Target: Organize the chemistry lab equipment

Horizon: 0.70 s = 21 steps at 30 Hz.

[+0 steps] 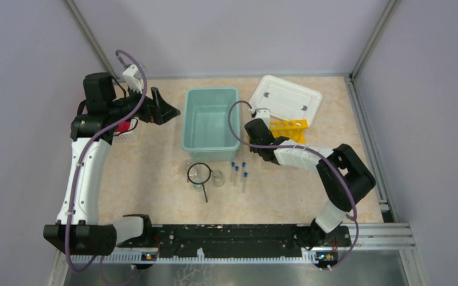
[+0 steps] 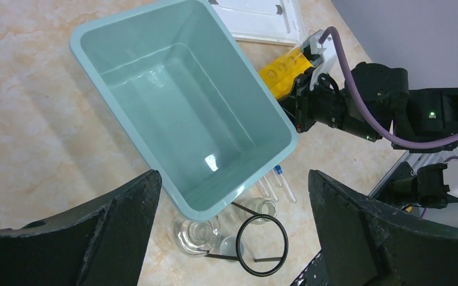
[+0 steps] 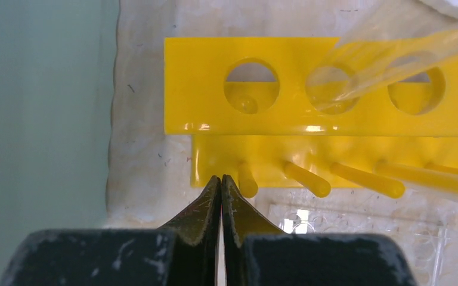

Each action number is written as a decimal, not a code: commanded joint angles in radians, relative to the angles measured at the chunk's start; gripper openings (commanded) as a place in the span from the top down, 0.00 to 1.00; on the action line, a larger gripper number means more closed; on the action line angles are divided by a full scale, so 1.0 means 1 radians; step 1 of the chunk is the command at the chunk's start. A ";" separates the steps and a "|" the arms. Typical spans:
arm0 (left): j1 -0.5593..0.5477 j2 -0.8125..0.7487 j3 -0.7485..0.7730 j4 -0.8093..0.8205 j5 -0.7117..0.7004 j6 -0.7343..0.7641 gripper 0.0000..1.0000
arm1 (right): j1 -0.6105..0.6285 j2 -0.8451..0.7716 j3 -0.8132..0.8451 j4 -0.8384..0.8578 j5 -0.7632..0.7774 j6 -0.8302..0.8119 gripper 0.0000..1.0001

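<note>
- Yellow rack [image 3: 286, 119] sits toward the far right of the bench, between the teal bin [image 1: 210, 122] and the white lid [image 1: 286, 98] in the far right corner, holes facing up at the wrist camera.
- A clear tube [image 3: 393, 56] slants across the rack's holed plate, rounded end over the second hole.
- Right jaws are pressed shut with nothing between them, tips just beside the rack's near left corner.
- Over at mid-bench, the blue-capped test tubes [image 1: 239, 173] lie flat, just off the bin's near right corner.
- Three glass beakers [image 1: 217, 177] stand just left of those tubes, close to the bin's near wall.
- The black wire ring [image 1: 199, 173] lies over the left beaker, its handle pointing at the near edge.
- Left jaws are spread wide and hold nothing, hovering high beside the bin's left wall.
- A white basket [image 1: 128, 136] with red cloth sits by the left edge.
</note>
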 commanded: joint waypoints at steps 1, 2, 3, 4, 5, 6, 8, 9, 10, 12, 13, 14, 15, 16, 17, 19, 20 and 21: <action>0.007 -0.020 0.033 -0.005 0.002 0.003 0.01 | -0.009 0.021 0.067 0.033 -0.001 -0.047 1.00; 0.007 -0.019 0.034 -0.006 0.002 0.003 0.01 | -0.010 0.017 0.075 0.018 -0.006 -0.046 1.00; 0.006 -0.017 0.036 -0.008 0.002 0.002 0.01 | -0.007 0.010 0.082 -0.001 -0.014 -0.037 1.00; 0.007 -0.015 0.040 -0.012 0.002 0.001 0.01 | -0.002 -0.001 0.082 -0.020 -0.015 -0.016 0.97; 0.008 -0.013 0.044 -0.015 0.002 0.001 0.01 | 0.010 -0.014 0.086 -0.053 -0.008 0.008 0.92; 0.009 -0.013 0.046 -0.019 0.003 0.002 0.01 | 0.019 -0.026 0.086 -0.090 -0.007 0.033 0.85; 0.008 -0.015 0.044 -0.023 0.003 0.005 0.01 | 0.048 -0.059 0.080 -0.152 -0.007 0.084 0.75; 0.008 -0.017 0.042 -0.024 0.003 0.005 0.01 | 0.065 -0.077 0.075 -0.180 -0.013 0.113 0.72; 0.007 -0.018 0.041 -0.025 0.002 0.006 0.01 | 0.079 -0.091 0.075 -0.216 -0.014 0.144 0.69; 0.008 -0.022 0.038 -0.029 0.000 0.008 0.01 | 0.111 -0.118 0.075 -0.290 -0.033 0.206 0.65; 0.009 -0.023 0.035 -0.030 0.001 0.009 0.01 | 0.130 -0.129 0.071 -0.314 -0.031 0.231 0.64; 0.008 -0.025 0.032 -0.030 0.002 0.010 0.01 | 0.149 -0.139 0.063 -0.330 -0.035 0.259 0.64; 0.008 -0.028 0.030 -0.031 0.002 0.011 0.01 | 0.161 -0.150 0.056 -0.336 -0.049 0.280 0.64; 0.008 -0.030 0.028 -0.031 0.002 0.012 0.01 | 0.173 -0.156 0.048 -0.341 -0.064 0.297 0.64; 0.009 -0.032 0.026 -0.034 0.002 0.013 0.01 | 0.182 -0.160 0.041 -0.343 -0.077 0.316 0.64; 0.008 -0.032 0.025 -0.042 0.002 0.015 0.01 | 0.198 -0.151 0.030 -0.339 -0.094 0.343 0.67; 0.008 -0.031 0.027 -0.044 0.002 0.017 0.01 | 0.207 -0.138 0.030 -0.343 -0.096 0.353 0.68; 0.008 -0.030 0.029 -0.049 0.002 0.018 0.01 | 0.211 -0.124 0.032 -0.350 -0.096 0.360 0.71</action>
